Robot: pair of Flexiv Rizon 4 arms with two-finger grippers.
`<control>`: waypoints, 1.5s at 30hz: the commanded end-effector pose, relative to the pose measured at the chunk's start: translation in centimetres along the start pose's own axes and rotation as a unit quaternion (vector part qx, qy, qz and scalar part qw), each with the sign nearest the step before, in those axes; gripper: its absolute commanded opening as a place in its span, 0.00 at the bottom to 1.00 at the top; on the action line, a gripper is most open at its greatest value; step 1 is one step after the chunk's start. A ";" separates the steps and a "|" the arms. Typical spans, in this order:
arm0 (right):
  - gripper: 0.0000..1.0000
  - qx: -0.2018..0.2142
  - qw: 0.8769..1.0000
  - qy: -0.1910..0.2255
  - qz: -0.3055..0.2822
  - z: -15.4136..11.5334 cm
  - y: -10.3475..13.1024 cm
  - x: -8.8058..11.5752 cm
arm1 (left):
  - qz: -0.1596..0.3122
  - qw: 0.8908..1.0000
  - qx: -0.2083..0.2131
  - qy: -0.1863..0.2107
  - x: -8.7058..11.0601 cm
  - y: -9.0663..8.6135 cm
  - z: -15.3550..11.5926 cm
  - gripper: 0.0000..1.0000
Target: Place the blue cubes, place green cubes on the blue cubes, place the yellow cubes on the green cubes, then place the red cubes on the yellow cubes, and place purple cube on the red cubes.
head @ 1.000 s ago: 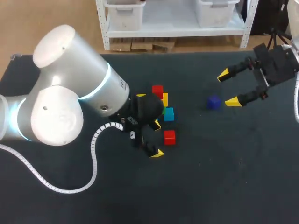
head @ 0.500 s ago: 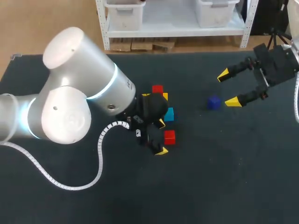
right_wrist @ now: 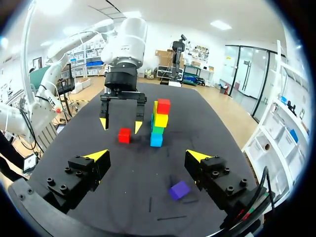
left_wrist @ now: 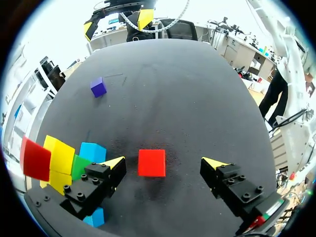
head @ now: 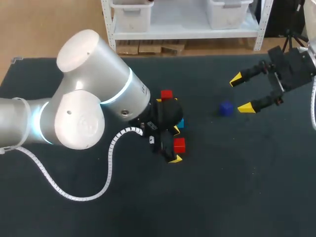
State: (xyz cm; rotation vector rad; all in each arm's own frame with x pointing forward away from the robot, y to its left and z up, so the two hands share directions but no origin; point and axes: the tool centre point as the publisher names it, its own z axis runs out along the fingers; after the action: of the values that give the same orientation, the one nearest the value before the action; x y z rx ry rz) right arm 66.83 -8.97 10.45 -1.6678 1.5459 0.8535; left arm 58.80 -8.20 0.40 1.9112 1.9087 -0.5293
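At the left side of the dark table (head: pixel 222 197), the white left arm (head: pixel 84 108) comes in and bends down toward the middle. Its left gripper (head: pixel 176 144) hangs low over a loose red cube (head: pixel 179 144). From that arm's wrist, the fingers stand spread wide. The red cube (left_wrist: pixel 151 163) lies flat on the table between them, touching neither, so the left gripper (left_wrist: pixel 164 163) holds nothing. Just beside one finger is a stack (left_wrist: pixel 64 165) of cubes. Seen from the other wrist, the stack (right_wrist: pixel 159 123) runs blue at the foot, then green, then yellow, with red on top. More yellow shows behind it. Further right, well apart from the stack, a purple cube (head: pixel 226 108) sits alone on the table. The right gripper (head: pixel 241 93) is just beyond it, one yellow tip near the cube. Its fingers are also wide apart and empty. From its own wrist, the purple cube (right_wrist: pixel 179 189) lies low between the fingers of the right gripper (right_wrist: pixel 148 155), touching neither.
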 end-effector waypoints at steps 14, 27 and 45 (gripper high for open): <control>1.00 0.000 1.000 -0.001 0.000 0.0 0.0 0.0 | -0.007 1.000 0.001 0.008 0.3 1.0 0.5 0.00; 1.00 0.000 1.000 -0.001 0.000 0.0 0.0 0.0 | -0.025 1.000 0.003 0.005 2.3 -1.5 -4.1 0.00; 1.00 0.000 1.000 -0.001 0.000 0.0 0.0 0.0 | -0.002 0.997 -0.043 0.059 2.4 1.4 -15.2 0.00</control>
State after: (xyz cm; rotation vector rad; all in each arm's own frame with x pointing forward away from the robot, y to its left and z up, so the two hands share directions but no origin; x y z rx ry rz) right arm 66.83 -8.96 10.44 -1.6678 1.5457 0.8537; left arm 60.37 0.97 10.04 1.9163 1.9677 -0.3472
